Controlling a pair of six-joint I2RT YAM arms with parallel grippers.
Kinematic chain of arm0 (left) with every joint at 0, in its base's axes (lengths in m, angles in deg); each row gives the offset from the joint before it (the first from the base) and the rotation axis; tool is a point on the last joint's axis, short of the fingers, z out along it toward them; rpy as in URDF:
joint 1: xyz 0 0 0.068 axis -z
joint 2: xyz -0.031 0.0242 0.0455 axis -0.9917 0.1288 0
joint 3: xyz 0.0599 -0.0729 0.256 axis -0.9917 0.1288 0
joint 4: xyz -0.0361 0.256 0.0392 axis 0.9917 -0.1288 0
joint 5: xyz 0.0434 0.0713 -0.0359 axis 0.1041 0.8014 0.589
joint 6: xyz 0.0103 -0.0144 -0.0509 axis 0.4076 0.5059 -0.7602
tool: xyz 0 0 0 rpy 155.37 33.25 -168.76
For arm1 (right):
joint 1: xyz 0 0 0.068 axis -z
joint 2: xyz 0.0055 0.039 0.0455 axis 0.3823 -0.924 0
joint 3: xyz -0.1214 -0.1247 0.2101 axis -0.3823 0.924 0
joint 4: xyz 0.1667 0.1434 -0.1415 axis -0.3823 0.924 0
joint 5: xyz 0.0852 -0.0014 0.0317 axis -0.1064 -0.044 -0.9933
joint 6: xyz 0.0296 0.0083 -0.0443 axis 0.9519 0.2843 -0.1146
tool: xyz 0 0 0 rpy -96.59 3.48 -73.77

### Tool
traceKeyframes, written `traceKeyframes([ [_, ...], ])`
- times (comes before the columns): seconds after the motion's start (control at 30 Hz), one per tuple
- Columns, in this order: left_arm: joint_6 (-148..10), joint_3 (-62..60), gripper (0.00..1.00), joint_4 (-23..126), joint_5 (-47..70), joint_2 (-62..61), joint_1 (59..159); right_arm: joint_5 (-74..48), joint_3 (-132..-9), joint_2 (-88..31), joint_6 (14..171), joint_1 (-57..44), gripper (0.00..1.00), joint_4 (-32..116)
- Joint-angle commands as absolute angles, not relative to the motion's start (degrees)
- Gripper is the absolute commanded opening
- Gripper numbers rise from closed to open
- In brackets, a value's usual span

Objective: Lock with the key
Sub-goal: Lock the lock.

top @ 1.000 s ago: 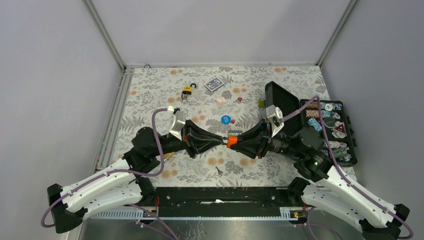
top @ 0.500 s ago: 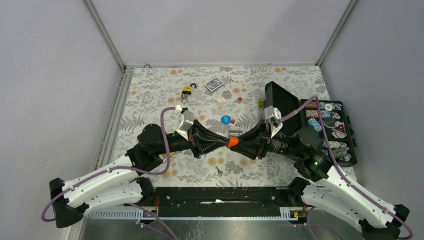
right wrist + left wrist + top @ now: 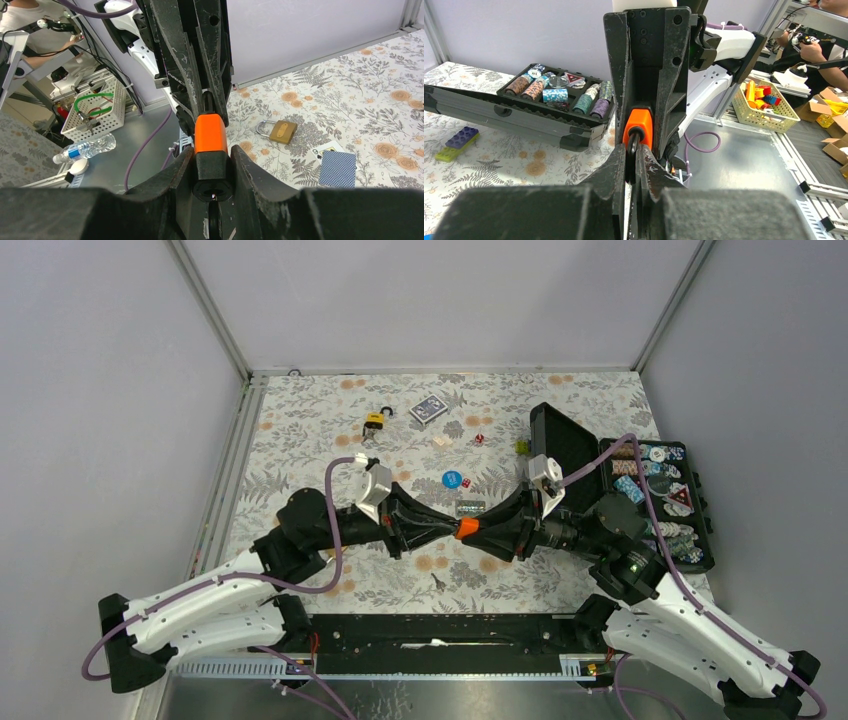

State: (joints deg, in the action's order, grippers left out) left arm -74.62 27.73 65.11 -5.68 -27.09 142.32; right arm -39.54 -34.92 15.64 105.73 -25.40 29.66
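An orange padlock (image 3: pixel 465 528) with a black base is held in the air above the middle of the table, between both arms. My right gripper (image 3: pixel 211 150) is shut on its black base (image 3: pixel 212 172), and the keyhole end faces the right wrist camera. My left gripper (image 3: pixel 634 150) is shut on the black shackle (image 3: pixel 633 142) that comes out of the orange end (image 3: pixel 638 125). In the top view, the left gripper (image 3: pixel 447 526) and right gripper (image 3: pixel 480 530) meet tip to tip. A thin dark piece hangs under the keyhole; I cannot tell if it is the key.
A brass padlock (image 3: pixel 375 421) lies at the back left, near a blue card deck (image 3: pixel 428 409). A blue chip (image 3: pixel 452 479), a red die (image 3: pixel 479 438) and a small grey piece (image 3: pixel 470 507) lie mid-table. An open poker chip case (image 3: pixel 655 502) stands at the right.
My left arm's wrist has shifted right, toward the padlock. The right arm and the padlock have barely moved. Both grips are unchanged.
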Motion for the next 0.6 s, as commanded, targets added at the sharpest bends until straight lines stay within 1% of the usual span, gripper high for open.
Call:
traceKeyframes([
  [0.0,-72.3,27.8,0.00,61.6,-7.5,-23.9,146.1,-35.9,-36.1,13.6,105.8,-26.5,0.00,24.2],
  [0.1,-72.2,28.9,0.00,62.2,-5.9,-25.4,146.1,-35.9,-35.9,14.9,104.7,-26.5,0.01,25.0],
  [0.13,-72.3,29.3,0.00,62.4,-5.3,-26.0,146.1,-35.9,-35.8,15.4,104.4,-26.5,0.05,25.1],
  [0.23,-72.5,30.1,0.00,62.5,-3.7,-27.5,146.1,-36.2,-35.1,17.2,103.5,-26.5,0.31,25.3],
  [0.3,-72.7,30.6,0.00,62.6,-3.1,-28.5,146.1,-36.8,-34.8,18.3,102.7,-26.5,0.41,25.6],
  [0.4,-72.8,31.6,0.00,63.0,-1.8,-30.0,146.1,-37.1,-34.8,19.7,102.0,-26.5,0.52,26.2],
  [0.53,-72.5,32.3,0.00,63.0,-0.2,-32.4,146.1,-37.3,-35.1,21.1,101.1,-26.5,0.64,27.6],
  [0.57,-72.4,32.3,0.00,62.9,0.1,-32.9,146.1,-37.2,-35.1,21.4,100.9,-26.5,0.65,28.1],
])
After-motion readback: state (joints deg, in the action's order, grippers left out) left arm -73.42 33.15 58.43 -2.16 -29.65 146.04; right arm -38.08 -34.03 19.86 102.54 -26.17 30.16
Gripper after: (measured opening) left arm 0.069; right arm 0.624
